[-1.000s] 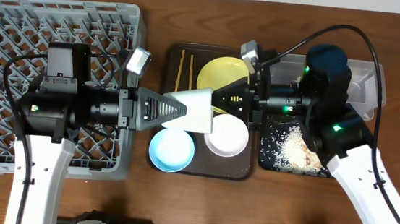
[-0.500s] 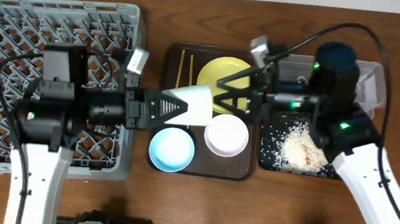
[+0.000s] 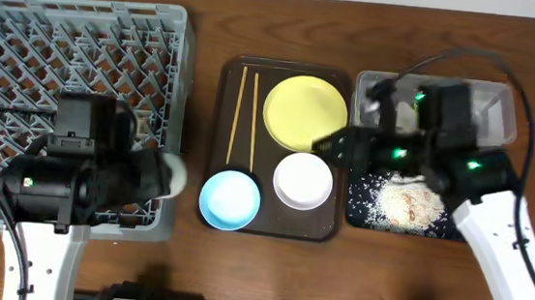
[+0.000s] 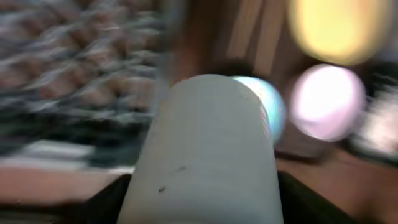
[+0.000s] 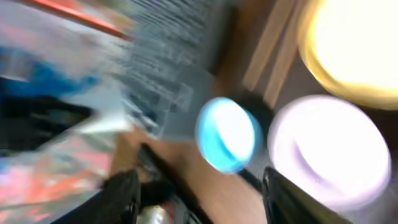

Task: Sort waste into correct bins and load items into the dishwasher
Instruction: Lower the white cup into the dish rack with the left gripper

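White cup (image 4: pixel 205 143) sits clenched in my left pincer (image 4: pixel 202 202) at the right edge of the grey dish rack (image 3: pixel 24 51) (wrist view blurred); my right pincer (image 5: pixel 203 194) gapes empty beside the pale yellow plate (image 3: pixel 305 112) on the brown tray (image 3: pixel 222 117).

view blurred | pale cylinder (image 4: pixel 205 155) centre | light blue bowl (image 4: pixel 272 107) behind | white bowl (image 4: pixel 328 101) right

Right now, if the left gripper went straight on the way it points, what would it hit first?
Likely the light blue bowl, just beyond the white cup the left gripper holds; height unclear.
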Controlling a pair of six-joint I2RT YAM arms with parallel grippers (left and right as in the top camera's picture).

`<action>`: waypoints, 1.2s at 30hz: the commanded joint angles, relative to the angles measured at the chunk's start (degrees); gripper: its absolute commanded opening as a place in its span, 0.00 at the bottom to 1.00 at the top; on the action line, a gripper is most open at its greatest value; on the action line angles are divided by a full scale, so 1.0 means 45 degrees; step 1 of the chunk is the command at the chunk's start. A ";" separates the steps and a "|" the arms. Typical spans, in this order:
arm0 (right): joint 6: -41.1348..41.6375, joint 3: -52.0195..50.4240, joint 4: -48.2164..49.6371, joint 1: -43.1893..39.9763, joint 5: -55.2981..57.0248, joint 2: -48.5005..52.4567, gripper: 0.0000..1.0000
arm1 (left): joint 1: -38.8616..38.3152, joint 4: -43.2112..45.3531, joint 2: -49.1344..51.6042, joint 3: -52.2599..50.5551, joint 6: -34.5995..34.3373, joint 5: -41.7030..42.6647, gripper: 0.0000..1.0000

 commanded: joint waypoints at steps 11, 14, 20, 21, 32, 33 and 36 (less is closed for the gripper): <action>-0.0165 0.0097 -0.0627 0.4371 0.5974 0.0039 0.65 | -0.0015 0.2409 0.0228 -0.2521 -0.1350 -0.4061 0.54; -0.0160 0.0097 -0.0641 0.4556 0.5969 0.0039 0.65 | -0.0015 0.3021 0.0539 -0.3026 -0.1355 -0.4061 0.55; -0.0073 0.0097 -0.0656 0.4619 0.5969 0.0039 0.65 | -0.0015 0.3007 0.1486 -0.3113 -0.1355 -0.4056 0.52; -0.0073 0.0097 -0.0656 0.4619 0.5965 0.0039 0.65 | -0.0010 0.2934 0.1506 -0.3113 -0.1355 -0.4056 0.51; -0.0073 0.0097 -0.0792 0.4634 0.5969 0.0039 0.66 | 0.1069 0.0918 0.0452 -0.3201 -0.2069 -0.4007 0.52; -0.0073 0.0097 -0.0782 0.4634 0.5969 0.0039 0.66 | 0.1137 0.1044 0.0471 -0.3254 -0.2069 -0.4007 0.52; -0.0068 0.0097 -0.0787 0.4634 0.5969 0.0039 0.66 | 0.1195 0.1525 0.0481 -0.3691 -0.2069 -0.3813 0.54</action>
